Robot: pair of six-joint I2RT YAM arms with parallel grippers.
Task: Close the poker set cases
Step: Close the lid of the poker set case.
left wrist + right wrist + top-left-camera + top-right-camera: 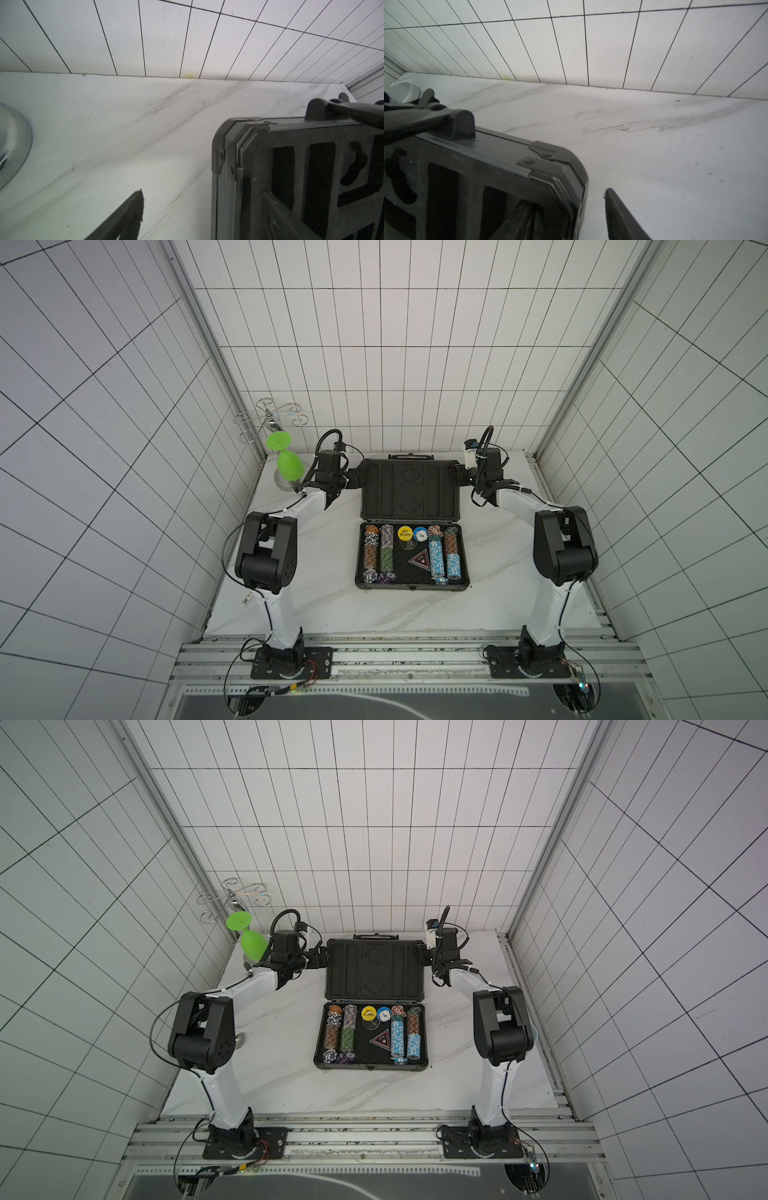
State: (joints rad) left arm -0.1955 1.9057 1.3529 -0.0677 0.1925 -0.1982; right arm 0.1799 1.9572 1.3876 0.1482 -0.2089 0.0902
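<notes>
The poker set case [409,489] sits in the middle of the white table in both top views. It is open, and its lid [374,973] is laid back toward the rear wall with the black foam facing up. The base holds rows of multicoloured chips [436,556]. My left gripper [353,481] is open and straddles the lid's left edge. One finger [128,216] is well outside the ribbed wall [223,197]. My right gripper [463,475] is open and straddles the lid's right edge. Its outer finger [618,216] stands a small gap off the corner cap [571,164].
A green wine glass [286,462] hangs upside down on a wire rack [274,416] at the back left, close behind my left wrist. The rack's metal foot [12,141] shows beside that gripper. The case handle [410,456] lies near the tiled rear wall.
</notes>
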